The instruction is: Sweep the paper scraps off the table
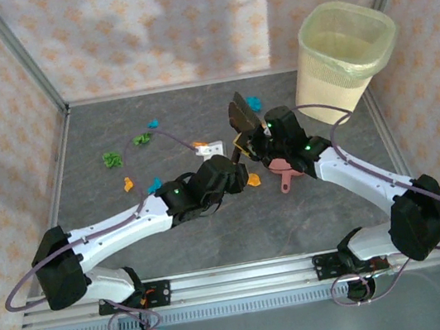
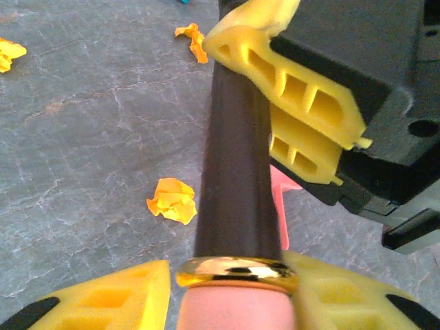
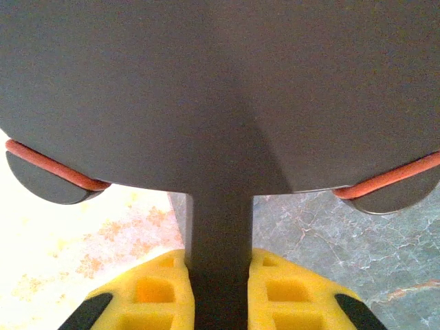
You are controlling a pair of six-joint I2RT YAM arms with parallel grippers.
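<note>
My right gripper (image 1: 262, 137) (image 3: 216, 292) is shut on the dark stem of a broad-headed brush (image 1: 239, 116) (image 3: 220, 103) and holds it tilted up over the table's (image 1: 312, 217) middle. The brush's handle (image 2: 237, 185) has a gold ring and a pink end. My left gripper (image 1: 235, 169) (image 2: 234, 295) is closing on that pink end, a yellow finger on each side. The right gripper's fingers (image 2: 302, 110) grip further up. Paper scraps lie around: green (image 1: 112, 159), green (image 1: 142, 138), orange (image 1: 128, 183), teal (image 1: 154, 184), orange (image 1: 253, 180) (image 2: 172, 200), teal (image 1: 253, 102).
A pink dustpan handle (image 1: 287, 178) (image 2: 280, 206) lies on the table under the right arm. A cream waste bin (image 1: 345, 57) stands at the back right. A small white piece (image 1: 213, 146) lies near the centre. Aluminium rails and peach walls edge the table.
</note>
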